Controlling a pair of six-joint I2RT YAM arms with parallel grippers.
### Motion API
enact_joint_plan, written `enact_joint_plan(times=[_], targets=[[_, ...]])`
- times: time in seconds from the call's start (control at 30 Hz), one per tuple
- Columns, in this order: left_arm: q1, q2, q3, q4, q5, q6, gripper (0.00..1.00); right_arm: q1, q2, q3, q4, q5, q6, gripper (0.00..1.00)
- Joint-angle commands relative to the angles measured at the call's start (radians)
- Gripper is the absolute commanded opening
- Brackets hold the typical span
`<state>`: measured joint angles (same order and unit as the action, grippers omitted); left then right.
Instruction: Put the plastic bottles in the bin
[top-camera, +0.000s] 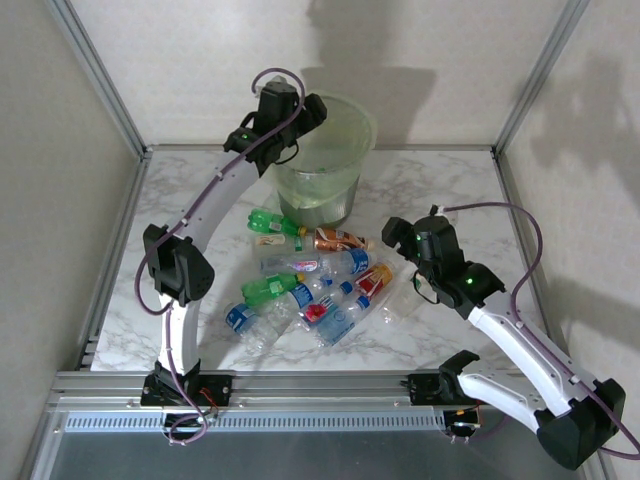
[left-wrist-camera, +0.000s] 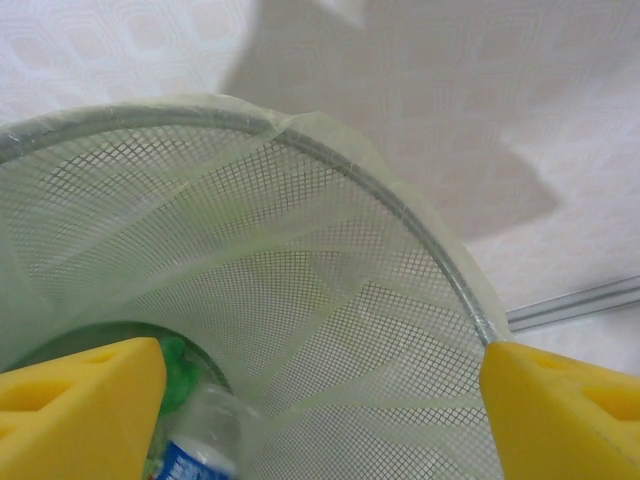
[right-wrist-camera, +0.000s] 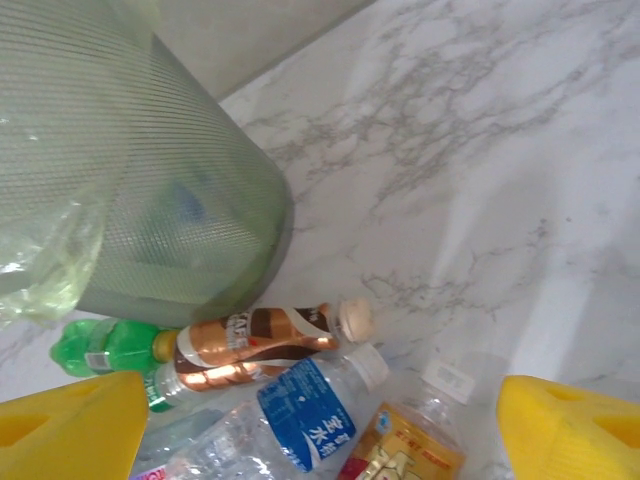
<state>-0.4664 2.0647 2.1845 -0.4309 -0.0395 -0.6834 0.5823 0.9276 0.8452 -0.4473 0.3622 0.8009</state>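
The bin (top-camera: 335, 185) stands at the back of the table (top-camera: 450, 185); its mouth is left open from above, except where the near-left rim is overhung by the left arm (top-camera: 215, 190). The middle is blocked by the heaped plastic bottles (top-camera: 320, 265), which reach up to the bin's foot. Bare table is left right of the bin and along the left edge. Both sides are closed by walls (top-camera: 60, 200).

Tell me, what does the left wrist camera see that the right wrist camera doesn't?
Left wrist: the inside of the bin, its mesh wall, and a clear bottle down at the bottom. Right wrist: the bin's outside, plus a brown bottle, a green bottle and a blue-labelled bottle lying on the marble table. Shared: the bin, and an open yellow-fingered gripper in each, the left gripper and the right gripper.
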Motion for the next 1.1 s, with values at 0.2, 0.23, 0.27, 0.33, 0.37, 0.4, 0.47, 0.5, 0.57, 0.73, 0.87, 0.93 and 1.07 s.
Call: enact_joint_plan(times=[0.2, 0.23, 0.27, 0.33, 0.37, 0.4, 0.47, 0.5, 0.57, 0.73, 0.87, 0.93, 1.07], targets=[[-0.132, -0.263, -0.046, 0.079, -0.071, 0.168, 0.79, -0.043, 0.048, 0.037, -0.221, 0.050, 0.093, 0.91], [-0.147, -0.305, -0.096, 0.115, -0.061, 0.187, 0.79, -0.049, 0.050, 0.031, -0.233, 0.038, 0.102, 0.91], [-0.159, -0.348, -0.153, 0.152, -0.054, 0.200, 0.79, -0.055, 0.050, 0.023, -0.242, 0.027, 0.109, 0.90], [-0.177, -0.459, -0.314, 0.261, -0.018, 0.215, 0.79, -0.067, 0.045, 0.000, -0.257, -0.008, 0.131, 0.90], [-0.179, -0.507, -0.397, 0.311, 0.004, 0.216, 0.80, -0.071, 0.044, -0.013, -0.258, -0.028, 0.138, 0.90], [-0.181, -0.564, -0.478, 0.366, 0.022, 0.210, 0.81, -0.073, 0.040, -0.031, -0.256, -0.052, 0.147, 0.90], [-0.181, -0.651, -0.621, 0.432, 0.031, 0.199, 0.82, -0.079, 0.041, -0.064, -0.245, -0.103, 0.153, 0.90], [-0.181, -0.687, -0.678, 0.454, 0.030, 0.194, 0.82, -0.080, 0.048, -0.081, -0.235, -0.130, 0.152, 0.90], [-0.181, -0.736, -0.763, 0.466, 0.029, 0.176, 0.82, -0.080, 0.068, -0.108, -0.224, -0.168, 0.155, 0.90], [-0.182, -0.816, -0.930, 0.480, 0.093, 0.097, 0.79, -0.080, 0.116, -0.163, -0.188, -0.224, 0.166, 0.91], [-0.181, -0.879, -1.045, 0.560, 0.172, 0.071, 0.78, -0.082, 0.145, -0.196, -0.141, -0.263, 0.172, 0.90], [-0.181, -0.893, -1.072, 0.579, 0.201, 0.059, 0.78, -0.089, 0.165, -0.210, -0.117, -0.281, 0.169, 0.89], [-0.181, -0.906, -1.106, 0.586, 0.211, 0.045, 0.78, -0.101, 0.199, -0.229, -0.094, -0.305, 0.167, 0.87]])
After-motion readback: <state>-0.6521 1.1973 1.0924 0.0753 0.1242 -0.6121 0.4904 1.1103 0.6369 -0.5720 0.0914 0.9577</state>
